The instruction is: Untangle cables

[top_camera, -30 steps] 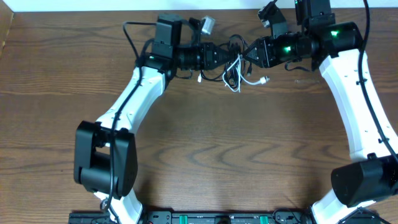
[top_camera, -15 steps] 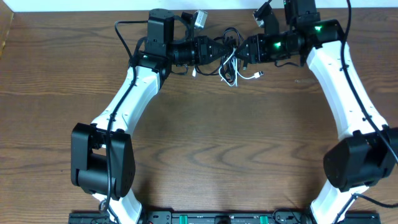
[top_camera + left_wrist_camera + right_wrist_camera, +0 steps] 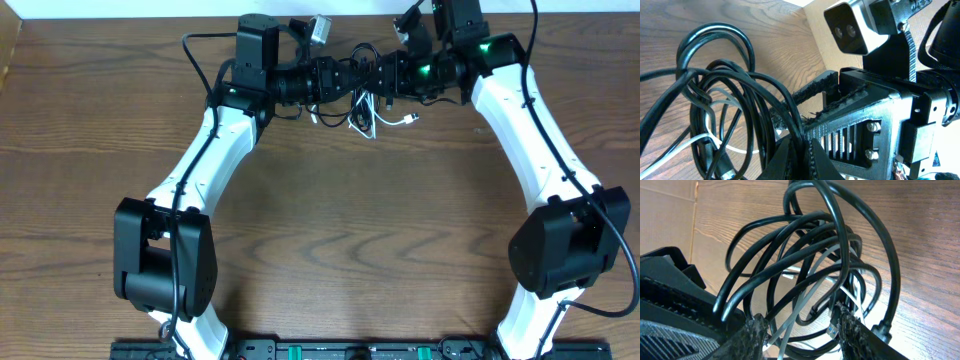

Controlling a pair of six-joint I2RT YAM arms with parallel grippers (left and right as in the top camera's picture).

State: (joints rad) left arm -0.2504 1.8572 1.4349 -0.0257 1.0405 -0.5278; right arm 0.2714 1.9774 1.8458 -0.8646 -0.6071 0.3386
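The cables hang as one tangle (image 3: 365, 100) at the back of the table, between the two gripper tips. The black cable (image 3: 715, 75) makes several loops, and a strand of it is pinched in my shut left gripper (image 3: 800, 157). The white cable (image 3: 810, 300) threads through those black loops (image 3: 830, 245), and its end (image 3: 408, 118) hangs above the wood. My right gripper (image 3: 800, 330) is open, its fingers (image 3: 852, 327) standing either side of several strands and a pale plug (image 3: 832, 330). From overhead, the left gripper (image 3: 350, 80) and right gripper (image 3: 380, 75) almost meet.
The table's far edge (image 3: 150, 18) runs just behind both grippers, and its left edge (image 3: 12, 60) is near the wall. The right arm's camera housing (image 3: 855, 27) looms close above the left gripper. Bare wood (image 3: 360, 230) spreads in front of the arms.
The left gripper and the tangle have shifted toward the far edge. The right gripper has moved left, closing the gap to the left gripper, and now reaches into the loops.
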